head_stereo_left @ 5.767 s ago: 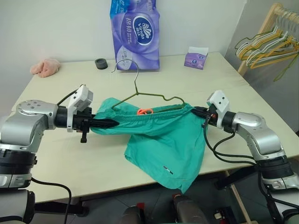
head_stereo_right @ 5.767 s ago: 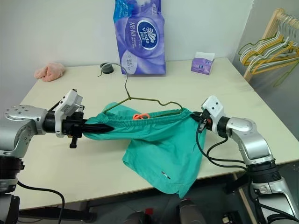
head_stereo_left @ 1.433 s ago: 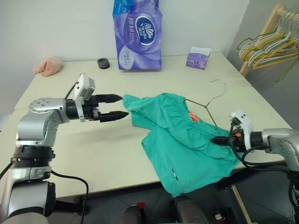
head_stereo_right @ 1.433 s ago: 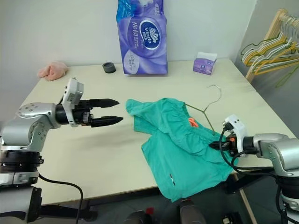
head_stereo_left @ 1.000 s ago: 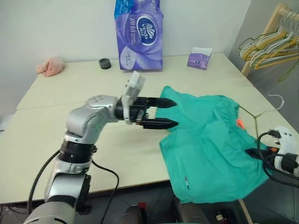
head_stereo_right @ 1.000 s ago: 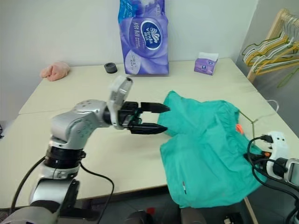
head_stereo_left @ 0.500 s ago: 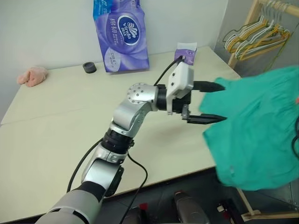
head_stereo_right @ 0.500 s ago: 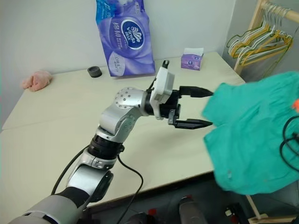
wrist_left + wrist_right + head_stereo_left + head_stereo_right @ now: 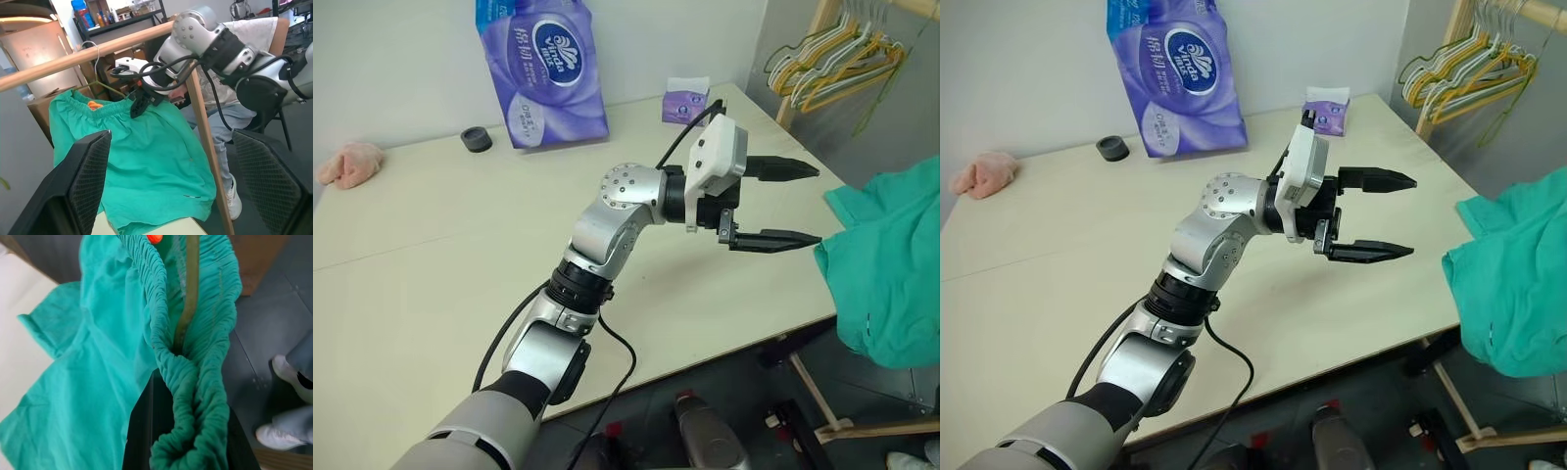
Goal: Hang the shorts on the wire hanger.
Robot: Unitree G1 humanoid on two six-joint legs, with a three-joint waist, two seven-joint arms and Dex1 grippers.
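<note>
left hand (image 9: pixel 781 203) wide open, empty, over bench (image 9: pixel 431 255) | right hand (image 9: pixel 138 104) clamped on shorts (image 9: pixel 132 161) waistband and wire hanger (image 9: pixel 100 78), carried off the bench toward wooden rail (image 9: pixel 73 58), hook seemingly near it, to hang

The shorts (image 9: pixel 891 279) run off the frame's edge.
</note>
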